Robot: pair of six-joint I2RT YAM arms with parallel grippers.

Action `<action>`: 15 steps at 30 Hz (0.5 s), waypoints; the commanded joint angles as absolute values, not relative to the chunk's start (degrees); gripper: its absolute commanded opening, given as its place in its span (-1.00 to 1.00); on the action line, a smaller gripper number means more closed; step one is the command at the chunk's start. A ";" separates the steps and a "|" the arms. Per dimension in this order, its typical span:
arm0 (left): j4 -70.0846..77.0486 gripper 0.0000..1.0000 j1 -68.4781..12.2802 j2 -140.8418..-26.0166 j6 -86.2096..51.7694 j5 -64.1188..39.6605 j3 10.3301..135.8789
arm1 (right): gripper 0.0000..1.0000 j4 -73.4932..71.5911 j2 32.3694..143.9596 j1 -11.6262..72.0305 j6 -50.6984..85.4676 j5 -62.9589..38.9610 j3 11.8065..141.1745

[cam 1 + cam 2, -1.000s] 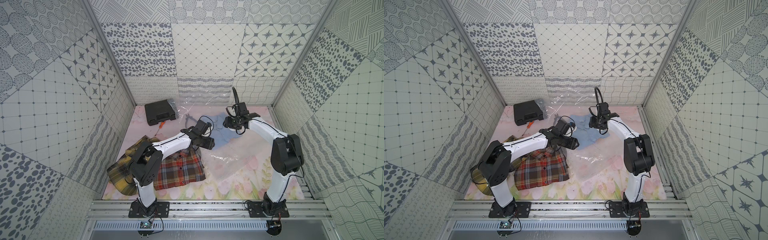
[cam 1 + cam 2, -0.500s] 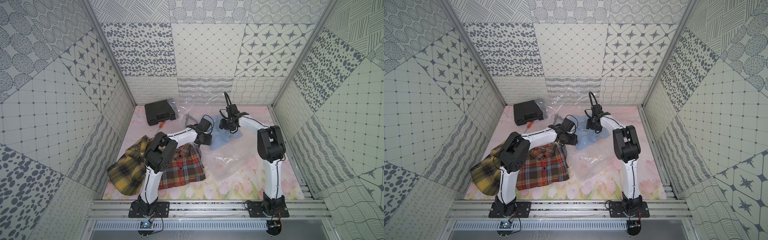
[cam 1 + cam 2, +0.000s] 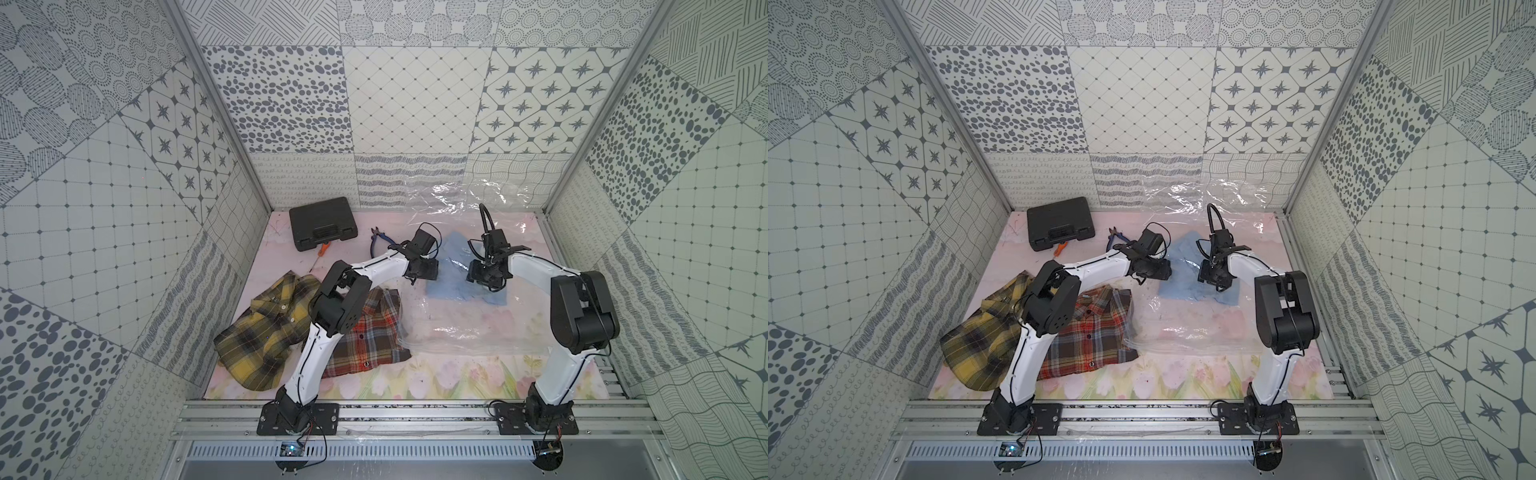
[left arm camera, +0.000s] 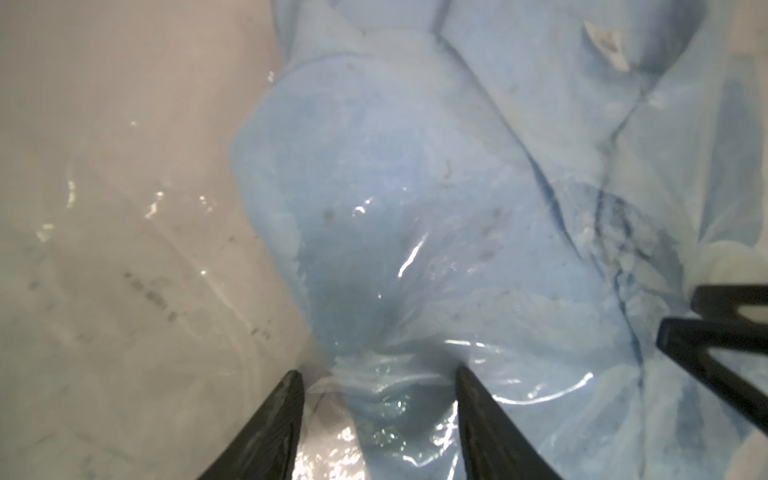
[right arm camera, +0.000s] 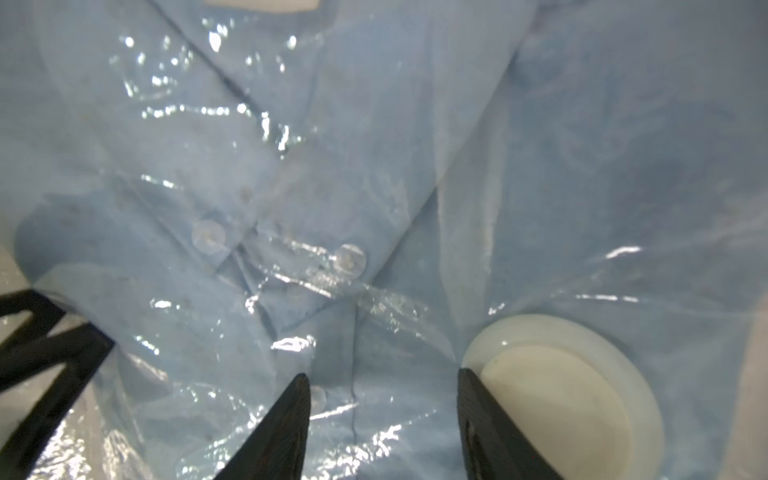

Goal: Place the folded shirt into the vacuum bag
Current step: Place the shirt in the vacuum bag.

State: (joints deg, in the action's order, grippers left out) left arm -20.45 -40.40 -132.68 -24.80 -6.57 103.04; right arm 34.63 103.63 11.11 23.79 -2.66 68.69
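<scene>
A: So, in both top views, where does the blue folded shirt (image 3: 453, 286) lie?
B: Under the vacuum bag (image 3: 457, 332) film, seemingly inside, nearer the right arm.
A: Left wrist?
B: There the left fingers (image 4: 286, 419) stand wide, holding nothing, on film; shirt straight ahead.
A: Right wrist?
B: Likewise the right fingers (image 5: 291, 424) stand wide, empty; valve cap (image 5: 561, 395) just beside one.

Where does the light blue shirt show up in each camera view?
In a top view: the light blue shirt lies toward the back, right of the pliers.
In a top view: same place, again right of the pliers.
Left wrist: it fills much of the frame.
Right wrist: it fills nearly the whole frame.
Shared landmark: the vacuum bag, whose glossy film covers the shirt.
</scene>
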 commanded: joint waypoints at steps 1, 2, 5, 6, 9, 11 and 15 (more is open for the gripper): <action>-29.65 0.19 -41.60 -135.61 -23.59 -10.67 107.02 | 0.18 39.12 99.43 11.45 23.04 2.28 68.27; -29.26 0.19 -41.81 -134.81 -23.93 -10.98 106.49 | 0.19 39.63 98.48 11.89 23.03 2.54 68.37; -27.52 0.19 -42.01 -130.74 -24.90 -11.08 103.22 | 0.19 39.77 95.63 15.09 24.58 1.37 68.13; -27.26 0.19 -41.92 -129.16 -25.12 -10.78 102.18 | 0.19 39.54 95.14 16.48 25.44 0.92 67.83; -26.77 0.19 -41.60 -124.45 -25.14 -10.05 99.01 | 0.19 35.05 94.76 18.18 29.16 -4.17 64.15; -26.18 0.19 -41.27 -121.02 -25.22 -9.73 96.42 | 0.18 32.16 96.17 18.17 30.23 -6.23 62.04; -26.12 0.19 -40.37 -113.90 -24.81 -8.41 90.56 | 0.18 32.70 101.31 16.74 27.57 -5.16 62.51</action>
State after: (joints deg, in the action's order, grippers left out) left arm -24.58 -41.10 -120.44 -25.04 -8.75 94.98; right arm 34.63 98.54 18.15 27.90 -4.73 62.85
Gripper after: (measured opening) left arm 0.594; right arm 0.589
